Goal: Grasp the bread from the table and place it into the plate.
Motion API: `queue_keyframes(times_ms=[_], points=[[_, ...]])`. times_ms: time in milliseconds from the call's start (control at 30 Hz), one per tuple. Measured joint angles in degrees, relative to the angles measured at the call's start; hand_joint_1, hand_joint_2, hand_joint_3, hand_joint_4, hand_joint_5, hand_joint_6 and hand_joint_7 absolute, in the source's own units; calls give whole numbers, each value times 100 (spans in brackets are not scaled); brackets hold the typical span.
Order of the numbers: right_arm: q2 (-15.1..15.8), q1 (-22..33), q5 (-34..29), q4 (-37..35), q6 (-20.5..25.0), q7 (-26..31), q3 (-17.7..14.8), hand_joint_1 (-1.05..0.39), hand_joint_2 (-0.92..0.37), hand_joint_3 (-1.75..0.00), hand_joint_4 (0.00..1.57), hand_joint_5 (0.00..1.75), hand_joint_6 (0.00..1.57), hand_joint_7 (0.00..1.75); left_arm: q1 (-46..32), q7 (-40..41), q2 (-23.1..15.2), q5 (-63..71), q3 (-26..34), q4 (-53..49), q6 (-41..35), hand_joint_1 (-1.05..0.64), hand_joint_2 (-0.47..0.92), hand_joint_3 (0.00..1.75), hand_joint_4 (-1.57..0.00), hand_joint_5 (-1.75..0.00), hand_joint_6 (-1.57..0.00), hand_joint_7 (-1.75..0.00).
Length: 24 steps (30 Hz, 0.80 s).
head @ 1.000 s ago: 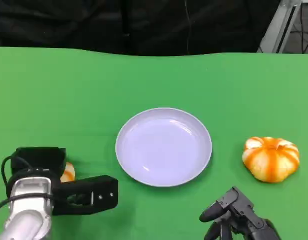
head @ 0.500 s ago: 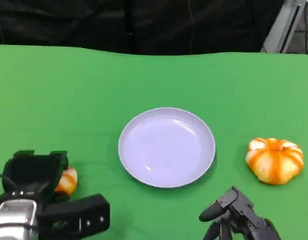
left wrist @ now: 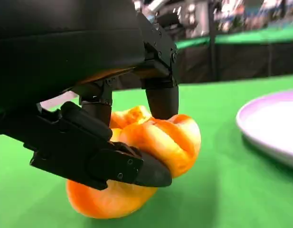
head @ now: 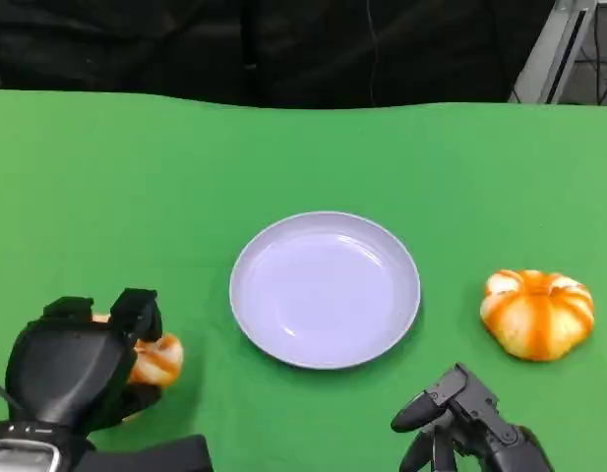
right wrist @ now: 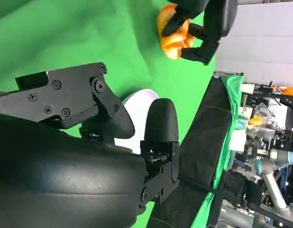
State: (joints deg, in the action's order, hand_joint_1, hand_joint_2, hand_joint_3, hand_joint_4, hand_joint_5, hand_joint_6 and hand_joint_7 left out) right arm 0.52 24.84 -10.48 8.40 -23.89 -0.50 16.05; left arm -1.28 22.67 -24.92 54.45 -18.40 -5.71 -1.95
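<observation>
Left black hand (head: 82, 369) clasped round orange-glazed bread bun (head: 155, 359), fingers (left wrist: 161, 99) over top, thumb across near side — at table's near left. Round lavender plate (head: 325, 288) lay to bun's right, nearby. Right hand (head: 460, 423) idle, clutching nothing; looked loosely curled.

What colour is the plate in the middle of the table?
Pale lavender, plain with no pattern; the plate shows best in the head view.
</observation>
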Motion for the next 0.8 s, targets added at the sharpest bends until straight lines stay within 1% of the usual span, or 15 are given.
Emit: queue_keyframes(times_ms=[67, 100, 267, 500, 567, 600, 633, 700, 800], points=[[2, -9, 0, 0, 0, 0, -1, -4, -92, -118, 36, 175, 14, 175, 30, 307, 4, -2, -2, -55, 257, -27, 55, 100, -84, -175, -56, -175], [3, -9, 0, -1, 0, 0, -3, -4, -92, -118, 36, 175, 15, 175, 72, 436, 7, 0, -6, -101, 370, -28, 55, 102, -84, -175, -55, -175], [4, -1, 1, -1, 0, 0, -8, -3, -92, -118, 36, 175, 15, 175, 402, 856, 46, 69, -46, -302, 785, -32, 56, 106, -86, -175, -56, -175], [4, 26, 4, 5, 18, 0, -3, -4, -92, -118, 37, 175, 16, 175, 1078, 917, 507, 144, -277, -496, 904, -30, 55, 109, -88, -175, -58, -173], [3, 35, 2, 8, 30, 0, 5, -4, -92, -118, 37, 175, 15, 175, 1330, 916, 654, 154, -386, -631, 924, -30, 55, 107, -89, -175, -62, -161], [2, 36, 2, 9, 30, -1, 11, -4, -92, -118, 37, 175, 15, 175, 1437, 916, 718, 154, -423, -702, 938, -31, 52, 106, -89, -175, -68, -146], [-1, 41, 1, 11, 30, 2, 16, -4, -92, -118, 37, 175, 15, 175, 1540, 915, 773, 157, -465, -769, 951, -31, 51, 106, -89, -175, -72, -138], [-5, 52, -3, 12, 30, 11, 25, -4, -92, -118, 37, 175, 16, 175, 1747, 914, 891, 173, -552, -917, 945, -32, 50, 105, -90, -175, -75, -131], [-11, 68, -34, 13, 27, 43, 39, -4, -92, -118, 38, 175, 15, 175, 1920, 912, 1013, 183, -667, -1075, 942, -30, 48, 104, -90, -175, -77, -131]])
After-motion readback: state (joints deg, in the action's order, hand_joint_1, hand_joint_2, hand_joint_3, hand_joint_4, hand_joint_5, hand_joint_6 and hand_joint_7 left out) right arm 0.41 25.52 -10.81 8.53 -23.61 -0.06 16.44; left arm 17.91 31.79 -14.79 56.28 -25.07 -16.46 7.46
